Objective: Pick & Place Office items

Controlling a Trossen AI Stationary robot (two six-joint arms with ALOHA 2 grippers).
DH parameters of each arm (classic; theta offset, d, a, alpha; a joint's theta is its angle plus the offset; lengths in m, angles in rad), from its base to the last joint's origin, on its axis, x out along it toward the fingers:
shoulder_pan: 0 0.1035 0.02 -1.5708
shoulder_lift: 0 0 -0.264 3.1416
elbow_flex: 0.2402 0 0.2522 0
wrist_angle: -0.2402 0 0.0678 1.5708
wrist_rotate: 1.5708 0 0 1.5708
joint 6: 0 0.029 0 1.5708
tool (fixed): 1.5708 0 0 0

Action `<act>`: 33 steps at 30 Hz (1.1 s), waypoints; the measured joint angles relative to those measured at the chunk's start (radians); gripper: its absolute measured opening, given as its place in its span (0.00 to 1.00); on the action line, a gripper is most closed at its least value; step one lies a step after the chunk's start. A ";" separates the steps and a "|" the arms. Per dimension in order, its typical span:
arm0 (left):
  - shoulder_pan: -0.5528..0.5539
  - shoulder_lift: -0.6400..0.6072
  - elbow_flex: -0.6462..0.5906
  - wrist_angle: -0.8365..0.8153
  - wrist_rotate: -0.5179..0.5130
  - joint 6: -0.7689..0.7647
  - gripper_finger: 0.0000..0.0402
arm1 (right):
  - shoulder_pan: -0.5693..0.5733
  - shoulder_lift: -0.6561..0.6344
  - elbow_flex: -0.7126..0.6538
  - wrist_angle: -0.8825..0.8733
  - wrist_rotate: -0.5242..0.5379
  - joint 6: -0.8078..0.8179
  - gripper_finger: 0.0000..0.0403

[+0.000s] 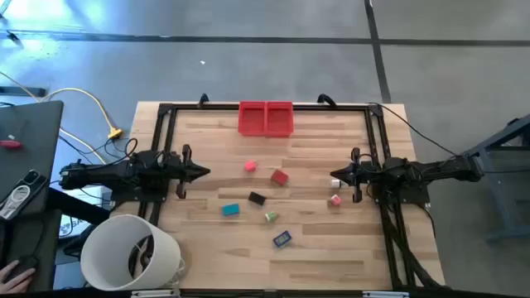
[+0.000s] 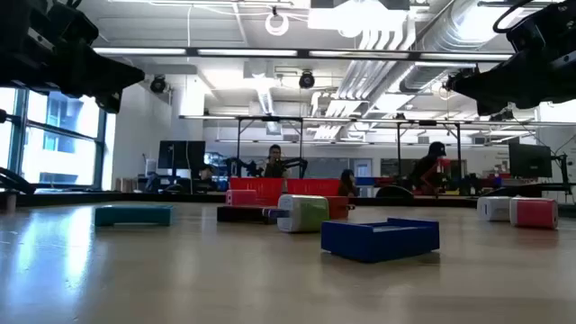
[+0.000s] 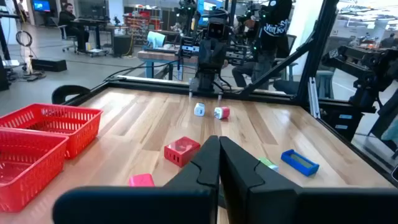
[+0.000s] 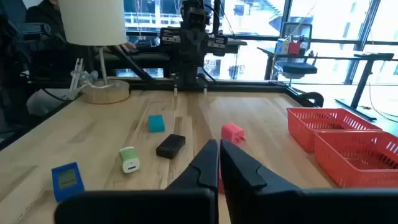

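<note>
Overhead, I saw both arms parked at opposite table edges, left gripper (image 1: 199, 172) and right gripper (image 1: 338, 174) pressed together and empty, with the office items scattered between them: pink piece (image 1: 250, 166), red piece (image 1: 279, 177), black piece (image 1: 257, 199), teal piece (image 1: 230, 210), green piece (image 1: 271, 217) and dark blue piece (image 1: 281, 239). From table height, the dark blue piece (image 2: 380, 238) lay nearest. Through the left wrist, its fingers (image 3: 205, 165) met to the right of the red bins (image 3: 43, 134). Through the right wrist, the black piece (image 4: 170, 146) sat close to the teal one; I judged a descent there might nudge its neighbour. No writing was legible anywhere.
</note>
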 joint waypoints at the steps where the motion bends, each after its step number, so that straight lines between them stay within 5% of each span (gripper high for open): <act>1: 0.000 0.000 0.000 0.000 0.000 0.000 0.00 | 0.000 0.000 0.000 0.000 0.000 0.000 0.01; 22: 0.000 0.000 0.000 0.000 0.000 0.000 0.00 | 0.000 0.000 0.000 0.000 0.000 0.000 0.01; 28: 0.000 0.000 0.000 0.000 0.000 0.000 0.00 | 0.000 0.000 0.000 0.009 0.004 0.210 0.01; 33: 0.000 0.000 0.000 0.000 0.000 0.000 0.00 | 0.000 0.000 0.000 0.010 0.003 0.223 0.01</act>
